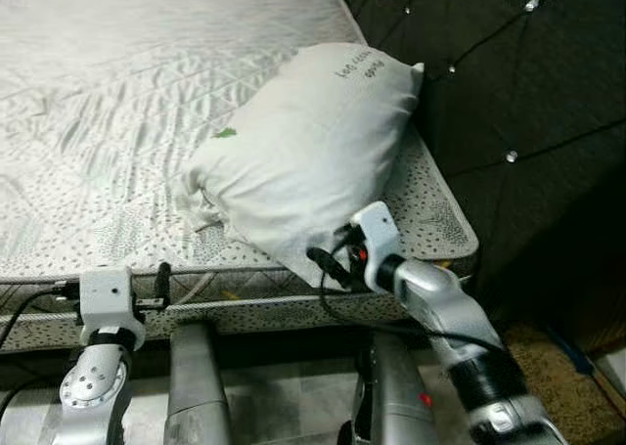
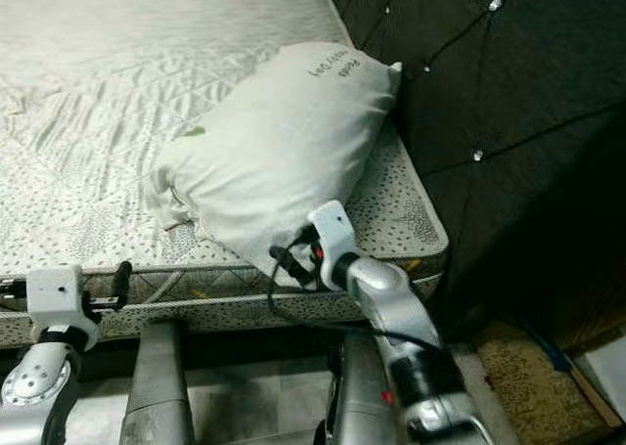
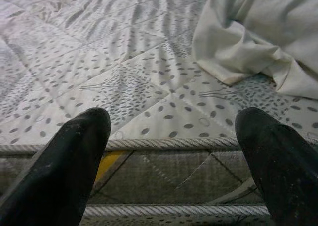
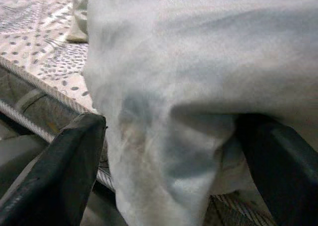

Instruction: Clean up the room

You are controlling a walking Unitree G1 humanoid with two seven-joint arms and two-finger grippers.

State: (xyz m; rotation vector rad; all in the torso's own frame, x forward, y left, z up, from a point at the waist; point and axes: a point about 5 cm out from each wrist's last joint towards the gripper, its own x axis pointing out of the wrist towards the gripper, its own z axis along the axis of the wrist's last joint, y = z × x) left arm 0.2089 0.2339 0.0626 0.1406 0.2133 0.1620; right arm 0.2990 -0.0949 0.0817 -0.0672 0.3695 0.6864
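Note:
A white pillow (image 1: pixel 303 152) lies tilted on the bare patterned mattress (image 1: pixel 117 122), leaning toward the dark headboard. Its lower corner hangs over the mattress's near edge. My right gripper (image 4: pixel 174 171) is at that corner, open, with the pillow fabric (image 4: pixel 164 112) bulging between its two black fingers (image 4: pixel 69 171). In the left eye view the right gripper (image 1: pixel 331 259) sits at the pillow's lower end. My left gripper (image 3: pixel 174 156) is open at the mattress's front edge, left of the pillow, with nothing between its fingers (image 3: pixel 69 161). A crumpled pillowcase end (image 3: pixel 238 47) lies ahead of it.
A dark tufted headboard (image 1: pixel 509 93) with shiny studs stands along the right side of the bed. Brown carpet (image 1: pixel 558 367) lies at the lower right, beside the bed. My silver legs (image 1: pixel 196 386) stand close against the mattress's piped side (image 3: pixel 164 181).

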